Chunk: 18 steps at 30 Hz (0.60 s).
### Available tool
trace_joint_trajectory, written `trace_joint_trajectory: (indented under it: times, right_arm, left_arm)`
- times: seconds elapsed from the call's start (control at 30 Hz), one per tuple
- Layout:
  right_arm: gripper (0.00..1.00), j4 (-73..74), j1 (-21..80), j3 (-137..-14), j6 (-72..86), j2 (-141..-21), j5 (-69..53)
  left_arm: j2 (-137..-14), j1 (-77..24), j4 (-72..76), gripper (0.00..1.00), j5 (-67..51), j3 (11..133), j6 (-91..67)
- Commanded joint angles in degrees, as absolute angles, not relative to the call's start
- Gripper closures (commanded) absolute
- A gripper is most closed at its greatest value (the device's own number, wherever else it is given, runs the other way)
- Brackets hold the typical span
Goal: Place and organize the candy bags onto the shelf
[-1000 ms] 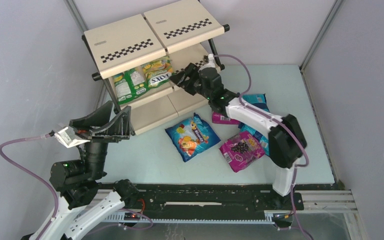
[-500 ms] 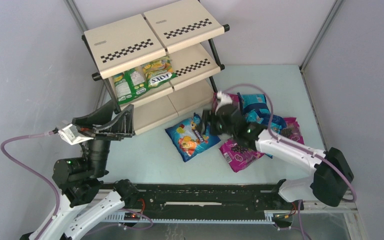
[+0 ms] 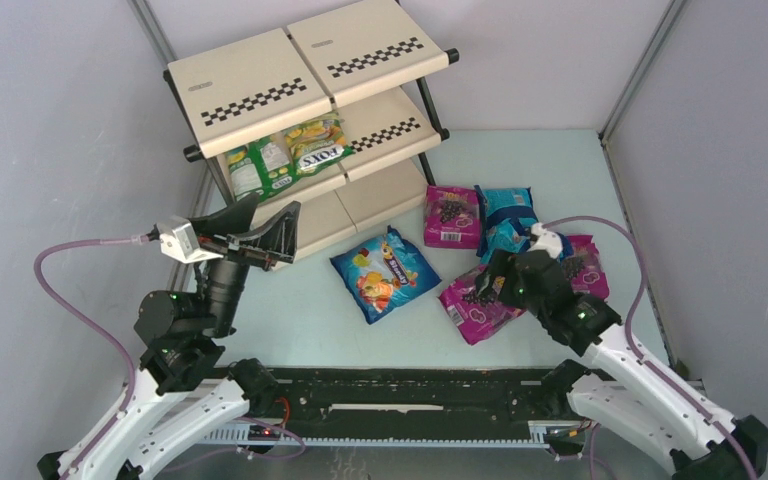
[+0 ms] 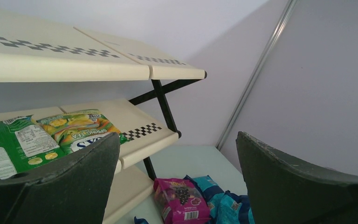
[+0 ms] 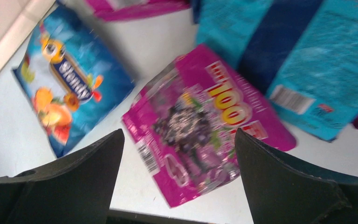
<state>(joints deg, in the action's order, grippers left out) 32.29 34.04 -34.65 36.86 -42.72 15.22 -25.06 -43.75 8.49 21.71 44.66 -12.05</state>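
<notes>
Nearest, low over the table (image 3: pixel 290 310): right gripper (image 5: pixel 177 135), fingers spread wide and empty, pointed down at a magenta berry bag (image 5: pixel 200 135) lying flat and framed squarely between the fingertips, apparently lined up for a pick, not touching. Just left of that, a blue bag with orange fruit art (image 3: pixel 385 272), flat and apart from both grippers. Just beyond, teal-blue bags (image 3: pixel 505 215) overlapping in a loose heap beside a second magenta bag (image 3: pixel 450 215). On the left, raised left gripper (image 3: pixel 268 215), fingers likewise spread, holding nothing, aimed at the shelf (image 3: pixel 260 90), probably parked clear. Farthest, green-yellow bags (image 3: pixel 280 158) side by side on the middle tier's left half.
</notes>
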Motion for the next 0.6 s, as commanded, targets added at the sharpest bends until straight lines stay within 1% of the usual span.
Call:
trace_joint_trajectory:
  times: [0.0, 0.1, 0.13, 0.23, 0.4, 0.5, 0.57]
  right_arm:
    - [0.02, 29.7, 22.69, -34.01, 33.42, -45.12, 6.49]
    - [0.04, 26.39, 14.83, -33.97, 31.74, -49.32, -1.4]
    - [0.06, 25.42, 12.94, -34.01, 31.27, -51.08, -3.64]
    - [0.1, 25.06, 9.69, -34.1, 30.45, -55.36, -6.61]
    - [0.19, 24.59, 10.11, -32.01, 31.47, -58.98, -9.83]
    - [0.24, 22.95, 12.94, -29.48, 34.47, -57.65, -12.0]
    - [0.25, 22.81, 16.04, -28.39, 36.91, -56.2, -11.12]
  left_arm:
    - [-24.79, -43.62, 9.4, 0.0, 20.92, 44.39, -12.39]
    - [-24.43, -43.6, 9.48, 0.0, 21.08, 44.2, -12.56]
    - [-24.33, -43.59, 9.49, 0.0, 21.06, 44.21, -12.64]
    - [-23.92, -43.62, 9.65, 0.0, 21.16, 44.12, -12.7]
    - [-23.35, -43.6, 9.84, 0.0, 21.19, 43.96, -13.01]
    - [-22.91, -43.59, 10.08, 0.0, 21.7, 43.86, -12.68]
    - [-22.68, -43.6, 10.19, 0.0, 21.88, 43.73, -12.49]
